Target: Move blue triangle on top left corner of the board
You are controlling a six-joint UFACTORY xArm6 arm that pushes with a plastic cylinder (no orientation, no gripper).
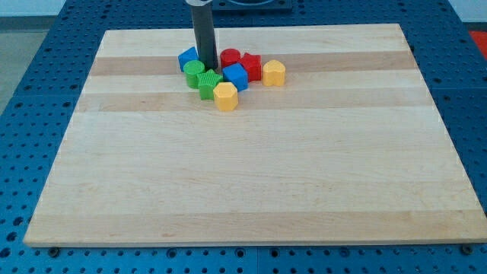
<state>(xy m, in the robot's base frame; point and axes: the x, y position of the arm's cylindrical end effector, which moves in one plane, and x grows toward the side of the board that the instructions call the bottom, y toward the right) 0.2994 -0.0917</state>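
Observation:
A blue block (187,58), partly hidden behind the rod, lies at the left end of a cluster near the board's top middle; it looks like the blue triangle, but its shape is hard to make out. My tip (207,71) stands just right of it, touching or nearly touching it, with the green blocks right below. A second blue block (236,75), cube-like, sits right of the tip. The board's top left corner (106,34) is well left of the cluster.
The cluster also holds two green blocks (194,73) (209,84), a yellow block (225,97) at its bottom, two red blocks (230,56) (251,66) and another yellow block (274,73) at its right end. The wooden board (243,175) lies on a blue perforated table.

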